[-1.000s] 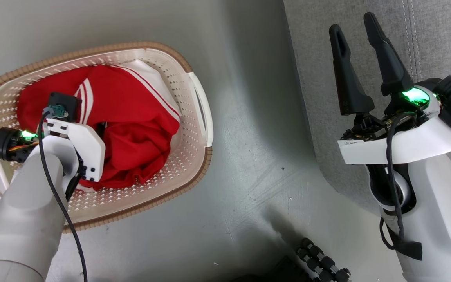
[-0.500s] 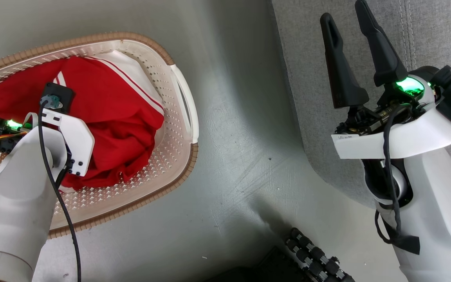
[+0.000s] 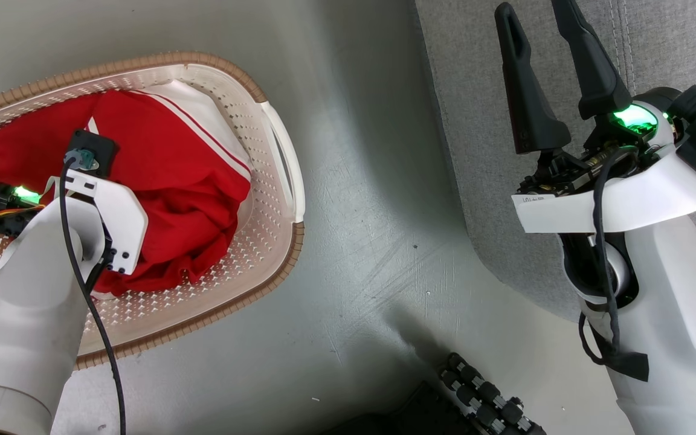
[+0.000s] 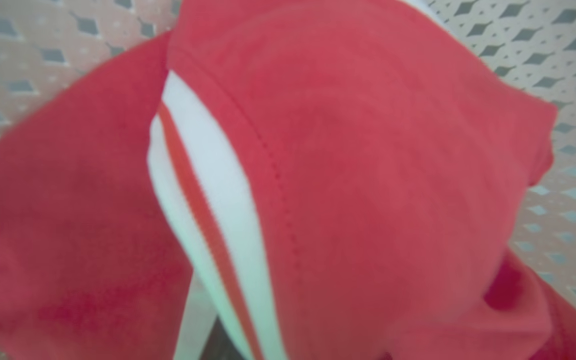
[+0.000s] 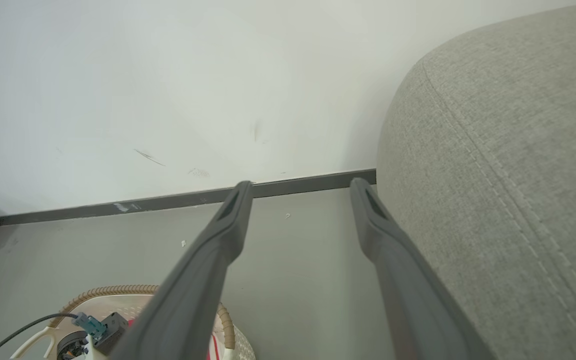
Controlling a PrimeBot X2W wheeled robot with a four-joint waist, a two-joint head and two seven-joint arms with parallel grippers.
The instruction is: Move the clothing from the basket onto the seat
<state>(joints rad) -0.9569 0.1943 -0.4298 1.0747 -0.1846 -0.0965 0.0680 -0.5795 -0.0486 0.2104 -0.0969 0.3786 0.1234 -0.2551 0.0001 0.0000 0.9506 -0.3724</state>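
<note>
The cream basket (image 3: 251,90) with its brown rim stands on the floor at the left, and the red clothing (image 3: 185,163) with white stripes lies heaped inside. My left wrist (image 3: 106,211) reaches down into the heap and hides its own fingers. The left wrist view is pressed close to the clothing (image 4: 368,150), with a white stripe (image 4: 218,200) and the perforated basket wall (image 4: 558,50) behind. My right gripper (image 3: 532,7) stands open and empty above the edge of the grey seat (image 3: 674,48). From the right wrist, that gripper (image 5: 301,185) points along the seat (image 5: 493,175), with the basket (image 5: 118,291) low on the left.
Grey floor (image 3: 372,211) separates basket and seat. A dark ribbed part of my base (image 3: 487,393) shows at the bottom. A white wall with a dark baseboard (image 5: 168,202) runs behind the basket and the seat.
The whole head picture has shifted left, so the camera moved. The left wrist stays buried in the clothing, and the right gripper stays open above the seat's edge.
</note>
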